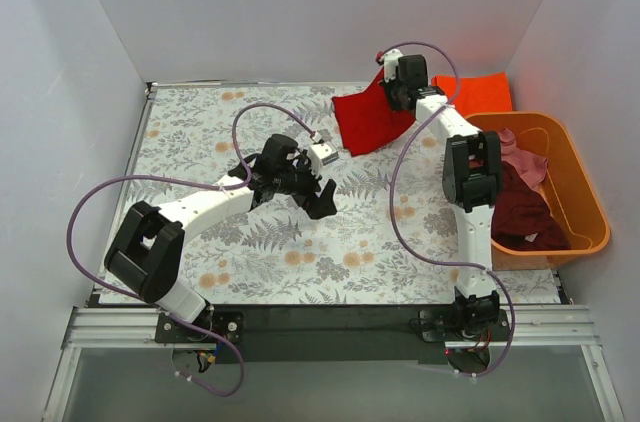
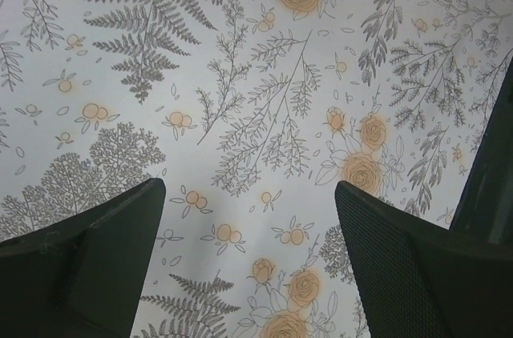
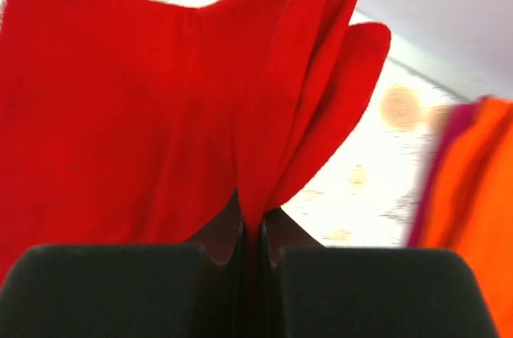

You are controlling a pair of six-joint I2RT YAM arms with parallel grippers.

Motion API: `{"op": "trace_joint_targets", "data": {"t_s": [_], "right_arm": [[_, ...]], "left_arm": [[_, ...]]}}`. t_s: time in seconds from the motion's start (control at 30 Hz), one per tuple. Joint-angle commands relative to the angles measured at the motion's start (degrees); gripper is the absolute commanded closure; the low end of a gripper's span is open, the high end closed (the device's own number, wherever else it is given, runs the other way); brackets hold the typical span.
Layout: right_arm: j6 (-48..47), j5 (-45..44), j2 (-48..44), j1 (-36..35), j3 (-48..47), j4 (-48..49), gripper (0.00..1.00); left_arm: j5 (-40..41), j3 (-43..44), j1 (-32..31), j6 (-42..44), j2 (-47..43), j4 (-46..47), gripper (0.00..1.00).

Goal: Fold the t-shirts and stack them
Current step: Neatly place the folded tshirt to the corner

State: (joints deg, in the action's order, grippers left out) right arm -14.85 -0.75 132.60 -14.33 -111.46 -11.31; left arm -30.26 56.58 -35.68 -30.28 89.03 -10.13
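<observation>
While the right gripper (image 3: 252,230) is pinching a thin fold of red shirt (image 1: 365,120) left of the tub (image 1: 515,118), left gripper (image 2: 248,186) gaping empty, I'm risking it slipping.

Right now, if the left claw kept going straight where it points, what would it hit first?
Most likely the flowered table cover. The left claw stands open facing it, and its wrist view shows nothing in between. How far off the cover lies is unclear.
</observation>
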Motion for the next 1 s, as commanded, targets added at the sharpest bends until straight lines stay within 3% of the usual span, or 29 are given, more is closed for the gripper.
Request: {"op": "trace_joint_targets", "data": {"t_s": [0.0, 0.97], "right_arm": [[-5.7, -1.4, -0.7, 2.2, -6.7, 1.5, 0.99], [-10.2, 0.3, -5.9, 9.6, -8.8, 2.0, 0.99]], "left_arm": [[-2.0, -1.5, 0.3, -1.6, -3.4, -2.3, 0.13], [-3.1, -1.8, 0.3, -0.7, -1.9, -4.1, 0.09]]}}
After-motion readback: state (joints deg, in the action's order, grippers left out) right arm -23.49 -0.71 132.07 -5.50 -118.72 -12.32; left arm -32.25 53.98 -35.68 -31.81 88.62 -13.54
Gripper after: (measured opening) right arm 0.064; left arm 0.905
